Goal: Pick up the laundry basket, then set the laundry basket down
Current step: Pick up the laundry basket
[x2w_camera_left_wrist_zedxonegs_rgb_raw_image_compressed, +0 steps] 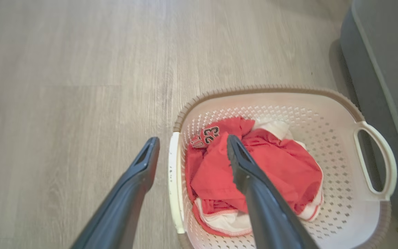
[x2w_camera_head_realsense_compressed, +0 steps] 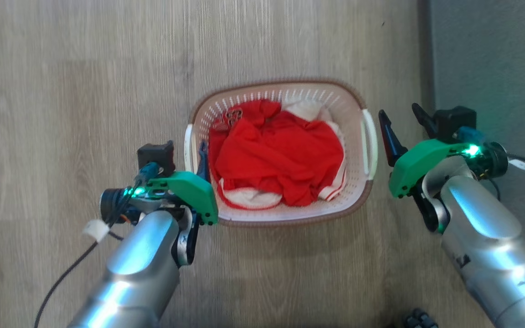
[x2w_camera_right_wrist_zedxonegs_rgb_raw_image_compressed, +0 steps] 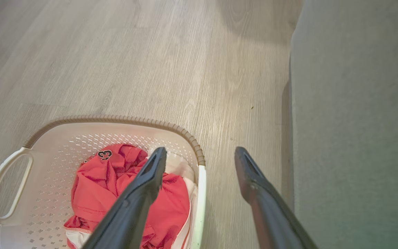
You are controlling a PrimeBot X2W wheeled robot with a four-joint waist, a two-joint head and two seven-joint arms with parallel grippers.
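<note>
The laundry basket stands on the wood floor, white and perforated with a brown rim, holding red-and-white clothes. My left gripper is open at its left handle. In the left wrist view this gripper straddles the handle, one finger outside and one over the clothes. My right gripper is open just right of the right handle. In the right wrist view it hangs above that handle, one finger over the basket. Neither gripper holds anything.
A grey block-like surface runs along the right, close to the basket's right side and my right arm. It also appears in the wrist views. Bare wood floor spreads to the left and beyond the basket. A small dark object lies at the bottom edge.
</note>
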